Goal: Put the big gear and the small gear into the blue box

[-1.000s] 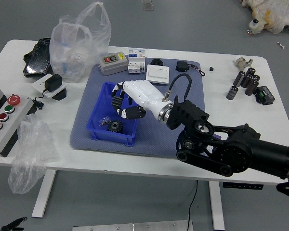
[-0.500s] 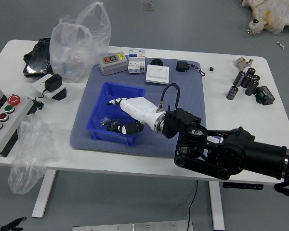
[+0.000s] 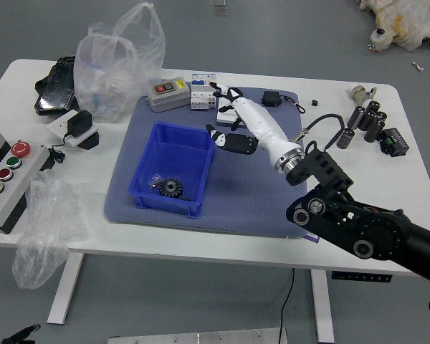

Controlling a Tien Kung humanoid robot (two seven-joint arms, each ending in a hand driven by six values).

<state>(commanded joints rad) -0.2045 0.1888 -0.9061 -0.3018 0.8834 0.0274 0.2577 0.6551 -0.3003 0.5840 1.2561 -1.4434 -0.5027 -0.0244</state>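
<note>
Right hand (image 3: 252, 123) hangs beyond and rightward of the black gear (image 3: 170, 188).

Box (image 3: 165, 203): smooth plastic, slight sheen. Gear (image 3: 171, 188): dark, matt. Mat (image 3: 251, 197): matt, fine-textured. Tabletop (image 3: 100, 229): smooth, low gloss. Bag (image 3: 118, 68): thin, clear, crinkled plastic, shiny at folds. Black packet (image 3: 56, 87): glossy. Right hand (image 3: 259, 127): smooth white shell; wrist ring (image 3: 290, 159), metallic look.
</note>
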